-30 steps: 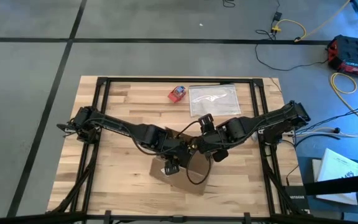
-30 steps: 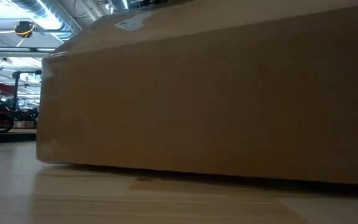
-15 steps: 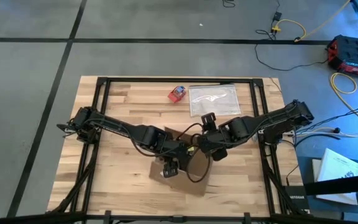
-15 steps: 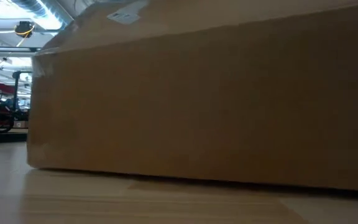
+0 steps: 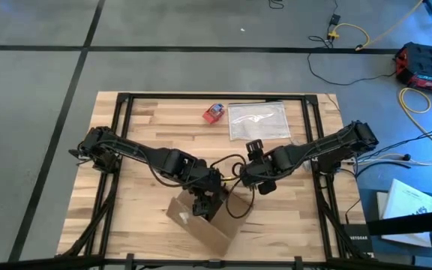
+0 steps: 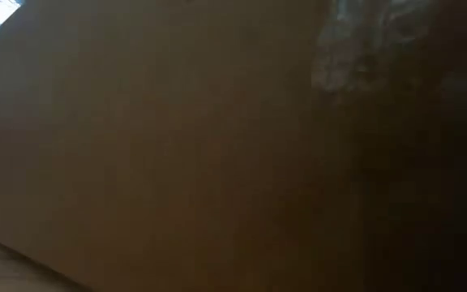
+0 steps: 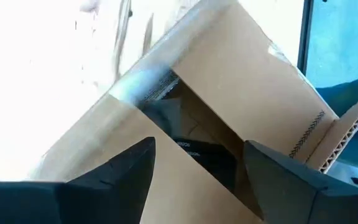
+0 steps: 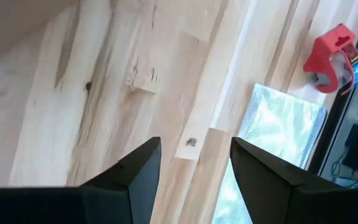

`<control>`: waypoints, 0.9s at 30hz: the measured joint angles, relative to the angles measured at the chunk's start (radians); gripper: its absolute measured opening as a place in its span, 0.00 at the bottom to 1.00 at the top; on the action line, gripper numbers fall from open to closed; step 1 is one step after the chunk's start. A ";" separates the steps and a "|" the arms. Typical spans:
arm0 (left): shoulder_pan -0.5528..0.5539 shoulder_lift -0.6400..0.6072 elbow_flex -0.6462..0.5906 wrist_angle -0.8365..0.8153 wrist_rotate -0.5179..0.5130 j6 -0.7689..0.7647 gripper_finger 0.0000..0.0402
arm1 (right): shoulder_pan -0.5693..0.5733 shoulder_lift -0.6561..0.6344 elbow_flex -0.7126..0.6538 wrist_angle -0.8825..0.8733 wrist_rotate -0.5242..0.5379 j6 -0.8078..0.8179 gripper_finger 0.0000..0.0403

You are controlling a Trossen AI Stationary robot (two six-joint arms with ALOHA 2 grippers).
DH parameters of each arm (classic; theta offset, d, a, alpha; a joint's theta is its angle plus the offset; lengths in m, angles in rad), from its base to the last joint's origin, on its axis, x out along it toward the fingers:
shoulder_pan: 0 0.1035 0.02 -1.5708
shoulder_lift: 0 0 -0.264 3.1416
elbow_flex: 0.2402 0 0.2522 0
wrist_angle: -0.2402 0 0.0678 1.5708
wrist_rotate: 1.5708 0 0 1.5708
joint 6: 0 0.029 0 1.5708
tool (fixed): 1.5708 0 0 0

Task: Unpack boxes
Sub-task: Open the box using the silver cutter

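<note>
Cardboard box (image 5: 201, 223) lies on the near middle of the wooden table (image 5: 148, 120), turned at an angle, and it fills the low view as a brown wall with a shiny tape strip (image 6: 355, 49) at the upper right. Over its far edge sits the left gripper (image 5: 205, 206); the left wrist view shows its fingers (image 7: 123, 171) parted over the open mouth of the box, where a dark object (image 7: 204, 155) lies inside beside a raised flap (image 7: 347, 124). Nothing is pinched between those fingers. Just right of it and slightly farther back, the right gripper (image 5: 247, 178) hangs above bare wood, fingers (image 8: 135, 171) apart and empty. At the far edge lie a clear plastic bag (image 5: 257, 120) and, left of it, a small red-and-blue object (image 5: 214, 112).
</note>
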 joint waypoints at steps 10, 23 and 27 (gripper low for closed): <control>-0.003 0.000 0.000 -0.003 -0.007 -0.002 0.58 | 0.021 -0.061 0.067 -0.090 0.010 0.105 0.45; 0.035 0.001 -0.003 0.037 -0.103 0.145 0.58 | 0.163 -0.341 -0.017 0.367 -0.215 0.471 0.45; 0.081 0.001 -0.006 0.090 -0.080 0.183 0.58 | 0.231 -0.426 -0.149 0.615 -0.261 0.528 0.45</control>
